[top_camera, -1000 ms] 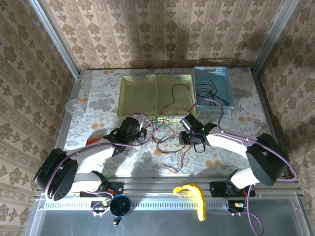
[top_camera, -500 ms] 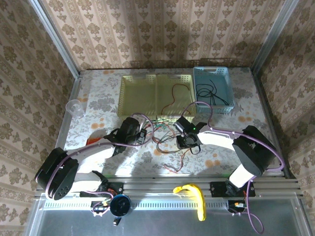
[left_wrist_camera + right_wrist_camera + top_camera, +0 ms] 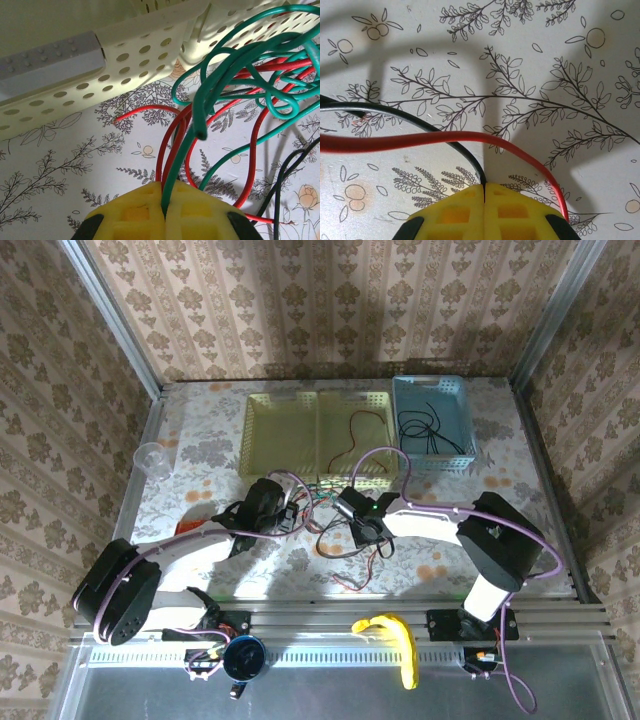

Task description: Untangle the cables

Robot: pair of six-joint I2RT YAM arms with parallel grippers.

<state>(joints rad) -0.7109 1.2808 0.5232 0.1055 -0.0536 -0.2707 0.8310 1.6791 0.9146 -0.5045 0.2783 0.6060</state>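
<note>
Three baskets stand along the far edge of the worktop (image 3: 200, 430). Two yellow baskets sit side by side at the middle of that edge. A red cable (image 3: 352, 440) loops in the right one. The blue basket (image 3: 435, 461) is just beside them, toward the far right corner, and holds a few black cables (image 3: 425, 428). A clear cup (image 3: 152, 458) stands upright near the left edge; I cannot tell whether anything is in it.

The tangle of cables (image 3: 330, 520) lies on the worktop just in front of the yellow baskets' near rims, between my two tools. My left tool (image 3: 165, 197) is pinched tight on a green cable (image 3: 200, 100), which rises from between its fingers among red and green loops. My right tool (image 3: 484, 192) is clamped on a black cable (image 3: 405, 116), with a red strand (image 3: 420, 140) crossing over it beside the fingers.
</note>
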